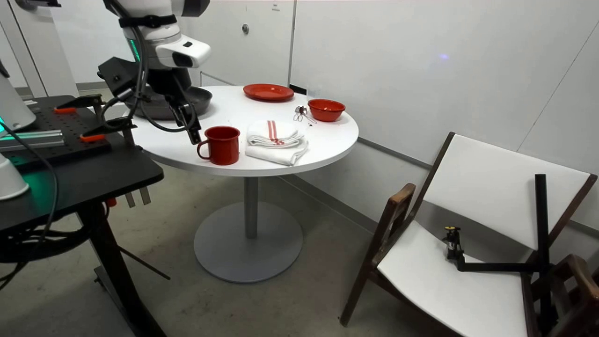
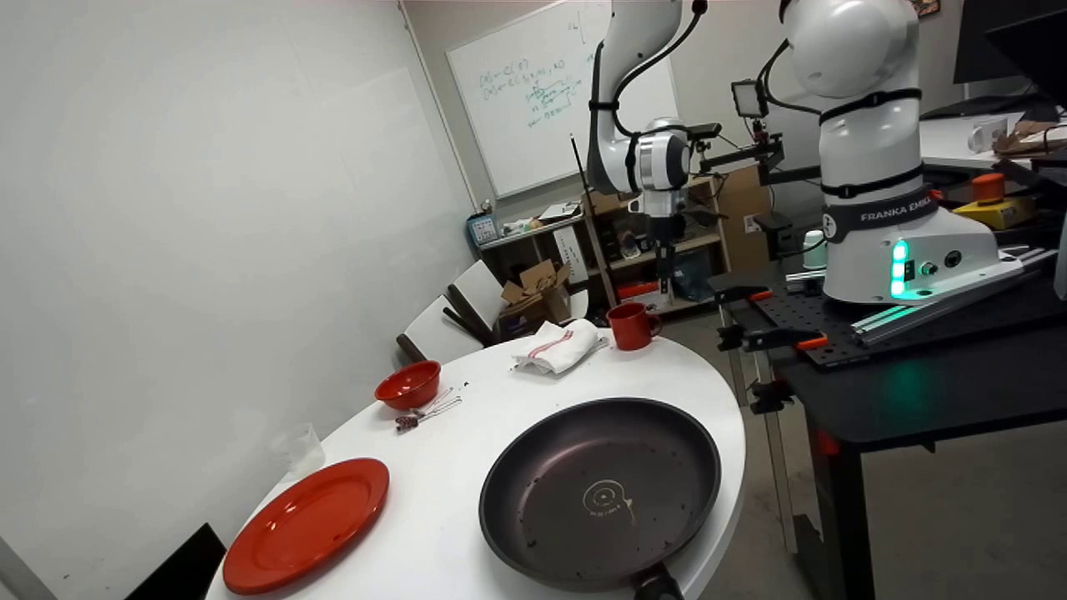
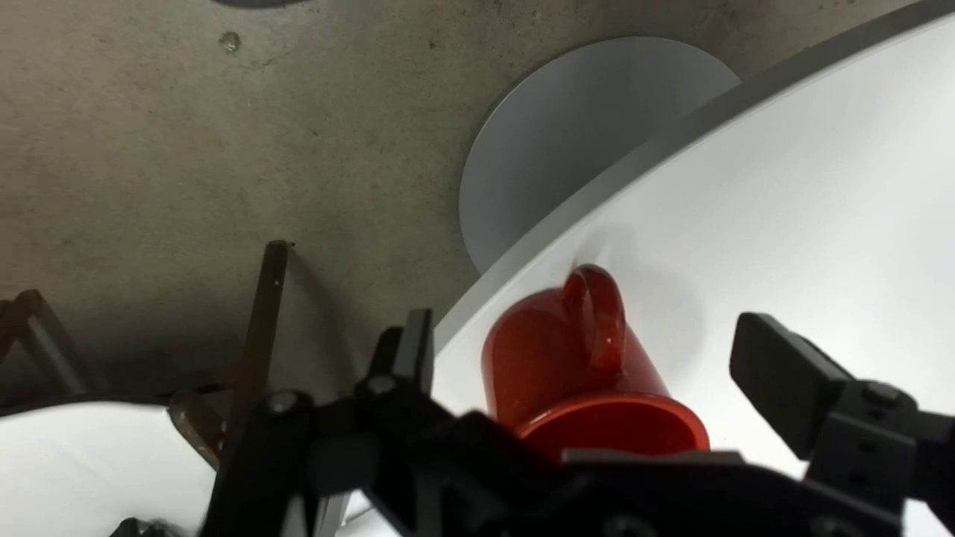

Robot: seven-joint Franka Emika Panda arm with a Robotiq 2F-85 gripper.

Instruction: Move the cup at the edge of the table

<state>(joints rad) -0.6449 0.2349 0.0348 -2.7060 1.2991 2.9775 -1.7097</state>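
In the wrist view's lower middle, a shiny, round red mug (image 3: 548,377) stands on the round white table (image 3: 806,216), near its edge. The black two-fingered tool (image 3: 588,347) hangs near, spread wide.

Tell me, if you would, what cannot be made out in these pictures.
Pan handle: end cut off by the bottom edge in an exterior view.
Cup: inside bottom hidden in the wrist view; the open jaws' base covers part of its mouth.
Whiteboard writing: too small to read in an exterior view.
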